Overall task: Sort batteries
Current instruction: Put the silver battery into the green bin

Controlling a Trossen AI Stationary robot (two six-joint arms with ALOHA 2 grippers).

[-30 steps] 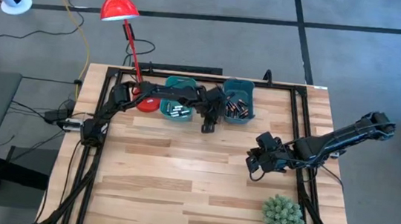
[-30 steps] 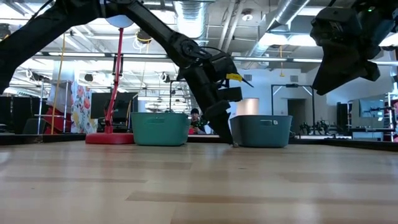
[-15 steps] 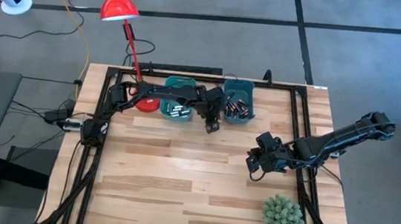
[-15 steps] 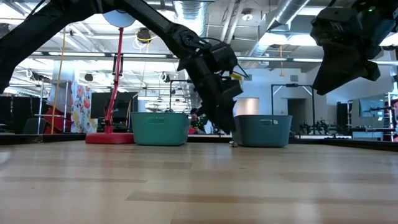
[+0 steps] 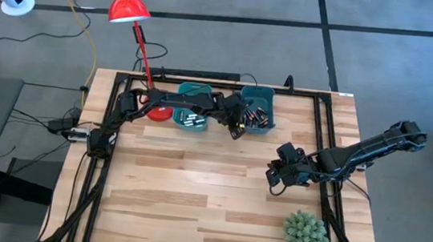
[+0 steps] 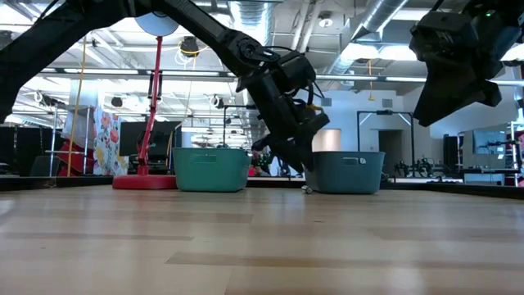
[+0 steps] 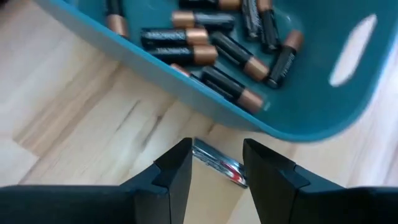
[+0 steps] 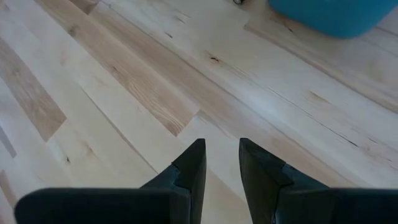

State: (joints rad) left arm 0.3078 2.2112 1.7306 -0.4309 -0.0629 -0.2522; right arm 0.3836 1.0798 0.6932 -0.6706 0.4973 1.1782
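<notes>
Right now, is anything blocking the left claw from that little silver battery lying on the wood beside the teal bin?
Nothing visible blocks it. The small silvery battery lies on the bare wooden table, showing between the left gripper's open dark fingers. The teal plastic bin, holding black and copper batteries, sits just beyond it, not between.

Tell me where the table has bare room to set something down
Bare wood fills the table's middle and near-left, between the teal bins at the back and the green plant. It is crowded at the back: red lamp base, both bins, the left tool and a loose silver battery. The right tool hangs mid-right.
</notes>
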